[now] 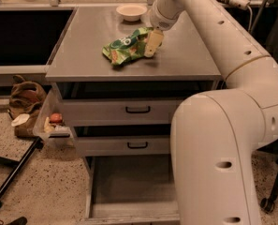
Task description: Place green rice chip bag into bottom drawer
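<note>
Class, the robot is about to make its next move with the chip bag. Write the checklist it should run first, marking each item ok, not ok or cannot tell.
1. Bottom drawer pulled out: ok.
2. Bag within reach: ok. It lies on the cabinet top with the gripper at its right edge.
3. Hold on the bag secure: cannot tell.
4. Bowl apart from the bag: ok, it stands behind it.
5. Upper drawers not overhanging the bottom drawer: ok, they sit further back.
6. Whole drawer floor free: cannot tell, the arm hides its right part.
</note>
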Robot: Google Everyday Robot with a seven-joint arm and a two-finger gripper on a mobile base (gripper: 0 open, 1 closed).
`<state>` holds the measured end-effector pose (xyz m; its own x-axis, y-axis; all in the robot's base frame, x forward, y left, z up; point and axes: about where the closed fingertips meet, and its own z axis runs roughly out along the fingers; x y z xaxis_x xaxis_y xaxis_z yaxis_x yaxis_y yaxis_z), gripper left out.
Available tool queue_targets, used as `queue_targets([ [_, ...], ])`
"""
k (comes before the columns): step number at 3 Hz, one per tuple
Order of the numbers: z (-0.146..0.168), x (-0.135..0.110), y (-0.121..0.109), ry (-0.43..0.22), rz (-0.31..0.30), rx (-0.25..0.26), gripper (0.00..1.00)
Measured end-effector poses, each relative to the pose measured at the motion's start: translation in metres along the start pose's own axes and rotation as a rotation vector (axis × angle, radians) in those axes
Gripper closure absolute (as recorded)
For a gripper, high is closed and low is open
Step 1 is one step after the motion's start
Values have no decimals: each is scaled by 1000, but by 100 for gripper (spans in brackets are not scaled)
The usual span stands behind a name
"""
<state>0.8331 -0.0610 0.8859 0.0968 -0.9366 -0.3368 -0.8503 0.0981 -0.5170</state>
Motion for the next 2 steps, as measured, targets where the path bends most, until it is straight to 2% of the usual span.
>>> queue_targets([
  [2, 1, 0, 1, 0, -1, -5, 57],
])
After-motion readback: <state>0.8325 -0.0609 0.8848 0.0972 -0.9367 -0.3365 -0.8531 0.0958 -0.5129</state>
